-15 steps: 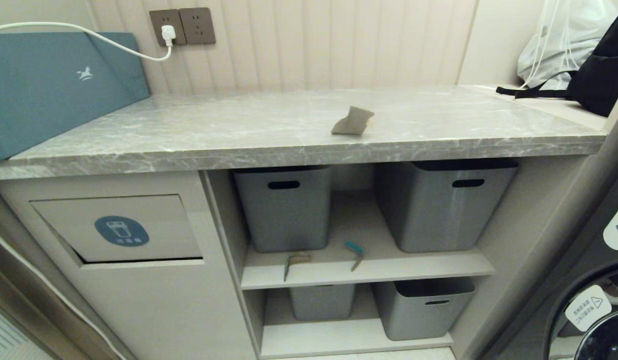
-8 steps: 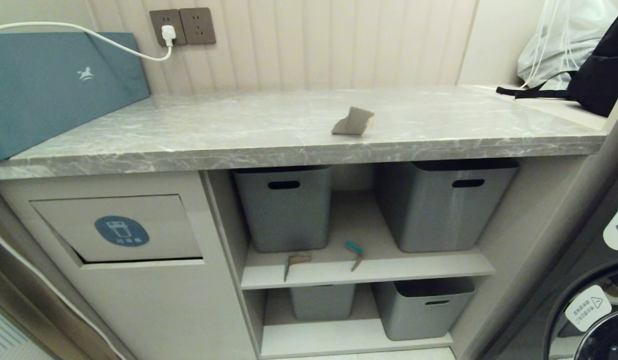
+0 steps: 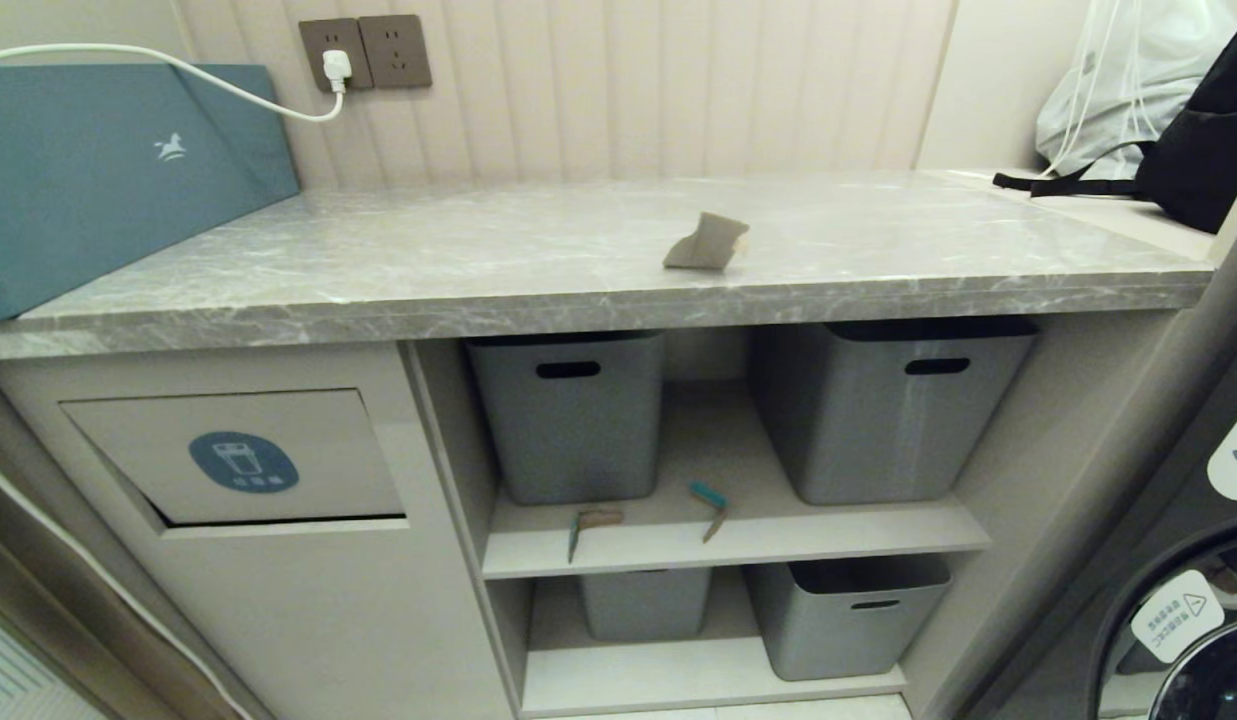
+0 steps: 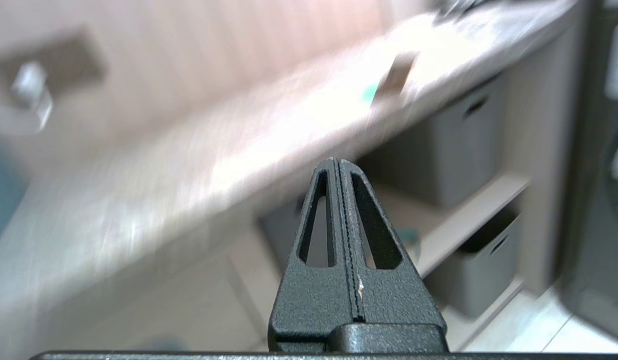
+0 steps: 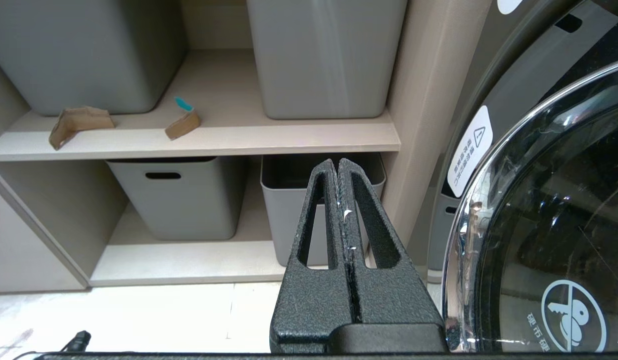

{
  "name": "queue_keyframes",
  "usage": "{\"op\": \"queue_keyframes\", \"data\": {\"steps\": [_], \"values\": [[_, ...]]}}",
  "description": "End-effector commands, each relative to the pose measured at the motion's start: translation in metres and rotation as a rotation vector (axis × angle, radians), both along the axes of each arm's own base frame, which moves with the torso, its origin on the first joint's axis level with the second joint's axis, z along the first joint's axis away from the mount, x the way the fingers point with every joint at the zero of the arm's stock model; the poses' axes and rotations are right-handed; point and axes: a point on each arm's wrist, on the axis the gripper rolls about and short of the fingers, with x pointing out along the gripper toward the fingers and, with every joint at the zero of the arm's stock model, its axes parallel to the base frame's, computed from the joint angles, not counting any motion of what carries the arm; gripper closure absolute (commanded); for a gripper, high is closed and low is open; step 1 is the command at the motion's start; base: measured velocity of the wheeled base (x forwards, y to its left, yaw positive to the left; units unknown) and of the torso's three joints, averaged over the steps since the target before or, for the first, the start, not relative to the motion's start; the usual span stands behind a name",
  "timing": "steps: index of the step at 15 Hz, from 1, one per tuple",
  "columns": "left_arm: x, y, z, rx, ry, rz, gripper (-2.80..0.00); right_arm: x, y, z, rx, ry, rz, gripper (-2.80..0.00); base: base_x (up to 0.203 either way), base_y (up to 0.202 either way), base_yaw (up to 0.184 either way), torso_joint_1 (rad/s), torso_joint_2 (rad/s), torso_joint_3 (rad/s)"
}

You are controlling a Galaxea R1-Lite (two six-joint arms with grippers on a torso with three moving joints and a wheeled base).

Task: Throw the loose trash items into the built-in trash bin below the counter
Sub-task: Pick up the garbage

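Seen from the head camera: a long grey marble-look counter (image 3: 538, 262) with one folded tan cardboard piece (image 3: 706, 243) lying on it, right of centre and back from the front edge. Below the counter on the left, the built-in trash bin (image 3: 240, 458), a beige tilting flap with a blue oval sticker, a dark gap showing along its lower edge. To the flap's right, open shelves: on the upper shelf (image 3: 738, 535), two brown strips with teal edges, one (image 3: 590, 524) in front of the left grey tub (image 3: 570, 415), the other (image 3: 711, 506) between that tub and the right grey tub (image 3: 893, 410); two more tubs on the shelf beneath. At the counter's far left, a teal box (image 3: 108, 165) under a white cable plugged into a wall socket (image 3: 364, 52); at far right, a black bag (image 3: 1203, 150) and part of a washing machine door (image 3: 1178, 620). Neither arm visible from above. Through the left wrist camera, left gripper (image 4: 338, 165) with fingers pressed together and empty, pointed toward the counter's front edge, surroundings blurred. Through the right wrist camera, right gripper (image 5: 337, 165) likewise closed on nothing, low beside the washing machine, aimed at the lower shelf's tubs, both strips (image 5: 78, 121) (image 5: 183, 122) in sight on the shelf above.
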Motion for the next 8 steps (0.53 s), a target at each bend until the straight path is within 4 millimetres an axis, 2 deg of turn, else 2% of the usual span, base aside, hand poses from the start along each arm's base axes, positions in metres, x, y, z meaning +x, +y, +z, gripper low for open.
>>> {"op": "queue_keyframes", "data": {"steps": [1,3,5,8], "values": [[0.037,-0.011,0.028,0.006,0.031,-0.076,0.00,0.000,0.000,0.000,0.000,0.000,0.000,0.00,0.000,0.000,0.000,0.000,0.00,0.000],[0.052,-0.023,0.054,0.013,0.059,-0.156,0.00,0.000,0.000,0.000,0.000,0.000,0.001,0.00,0.000,0.000,0.000,0.000,0.00,0.000],[0.081,-0.043,0.068,0.036,0.153,-0.207,0.00,0.000,0.000,0.000,0.000,0.000,0.000,0.00,0.000,0.000,0.000,0.000,0.00,0.000],[0.122,-0.078,0.063,0.092,0.262,-0.245,0.00,0.000,0.000,0.000,0.000,0.000,0.000,0.00,0.000,0.000,0.000,0.000,0.00,0.000]]}}
